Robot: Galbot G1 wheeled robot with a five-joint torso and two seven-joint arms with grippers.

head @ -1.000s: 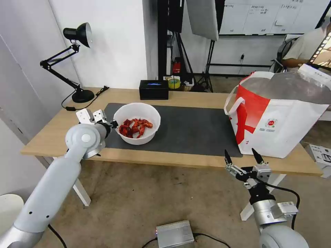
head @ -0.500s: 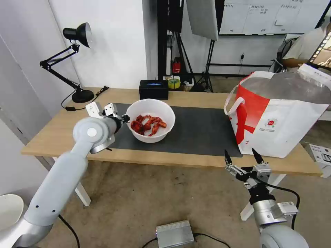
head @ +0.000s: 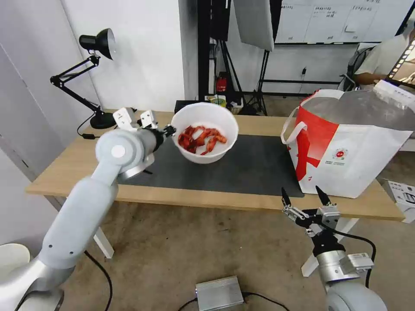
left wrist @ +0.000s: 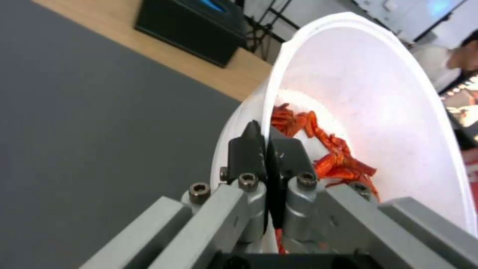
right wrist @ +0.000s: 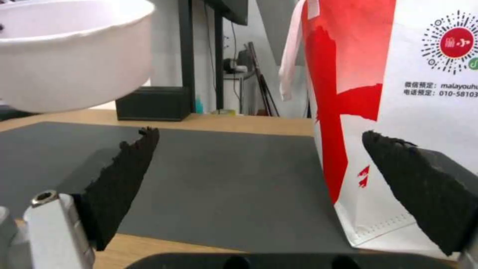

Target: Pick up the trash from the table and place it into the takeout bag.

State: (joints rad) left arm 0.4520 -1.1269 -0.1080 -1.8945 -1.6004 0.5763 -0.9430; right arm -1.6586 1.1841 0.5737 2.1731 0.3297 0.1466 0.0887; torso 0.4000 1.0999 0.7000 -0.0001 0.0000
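Left hand (left wrist: 266, 149) clamped on the near rim of the white bowl (head: 207, 131), one finger inside the wall and one outside; bowl hangs tilted above the dark mat (head: 242, 166), clear of the counter (head: 65, 172), the bag (head: 354, 142) well apart to the right. Bowl looks thin, light and smooth: a one-sided rim pinch may let it swing or flex, and the loose red shells (head: 201, 138) could slide out. Right hand (head: 302, 201) spread wide, parked low before the counter edge near the bag.
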